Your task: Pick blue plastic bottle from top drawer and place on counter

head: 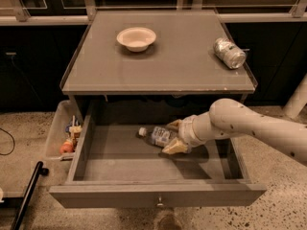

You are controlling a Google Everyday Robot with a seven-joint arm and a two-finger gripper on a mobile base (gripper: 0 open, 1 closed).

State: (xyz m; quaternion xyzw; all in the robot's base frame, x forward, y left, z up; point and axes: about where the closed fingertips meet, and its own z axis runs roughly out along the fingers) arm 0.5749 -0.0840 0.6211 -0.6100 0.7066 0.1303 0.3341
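Gripper (172,136) inside top drawer (158,194), fingers spread apart.
Blue plastic bottle (154,135) lies on its side between them; whether they touch it is unclear.

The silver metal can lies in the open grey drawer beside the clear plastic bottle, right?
No: the camera view shows the silver metal can on the grey counter. The clear plastic bottle lies in the grey drawer, at the gripper.
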